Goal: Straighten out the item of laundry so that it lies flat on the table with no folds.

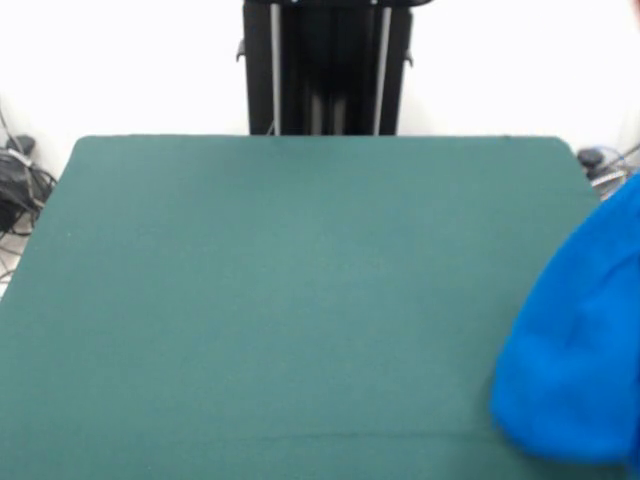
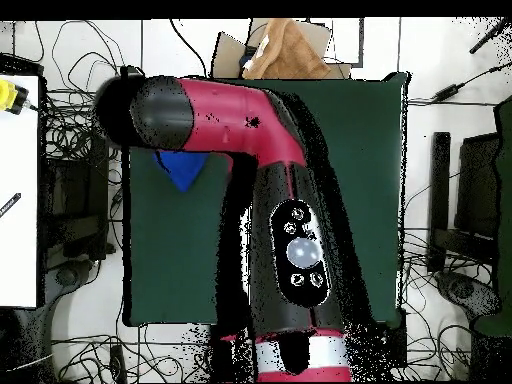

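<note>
Found the item of laundry [image 1: 580, 350] bunched in a rounded blue lump at the right edge of the worktop [image 1: 300, 300] in the front view, nowhere near flat and with no long axis readable. From overhead, caught only a corner of it poking out just beneath the far end of the arm [image 2: 290, 200]. Could not tell the end effector's state, hidden under that wrist and cut off in front; judged to be directly over the cloth.

Bright blue laundry [image 1: 580, 350] (green table [image 1: 280, 300])
</note>
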Motion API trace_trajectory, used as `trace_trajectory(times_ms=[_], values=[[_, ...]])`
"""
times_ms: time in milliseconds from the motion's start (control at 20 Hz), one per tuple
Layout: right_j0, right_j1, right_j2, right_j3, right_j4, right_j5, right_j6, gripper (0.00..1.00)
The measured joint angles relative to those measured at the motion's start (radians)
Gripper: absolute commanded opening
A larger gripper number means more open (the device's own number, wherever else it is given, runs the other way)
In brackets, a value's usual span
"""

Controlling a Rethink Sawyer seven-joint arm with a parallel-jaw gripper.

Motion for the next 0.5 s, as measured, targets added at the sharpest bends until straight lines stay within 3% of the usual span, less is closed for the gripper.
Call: trace_trajectory(times_ms=[200,500], values=[[-0.126,0.038,0.085,0.087,-0.028,-0.149,-0.022,0.0],[-0.277,0.082,0.195,0.193,-0.106,-0.186,-0.057,0.0]])
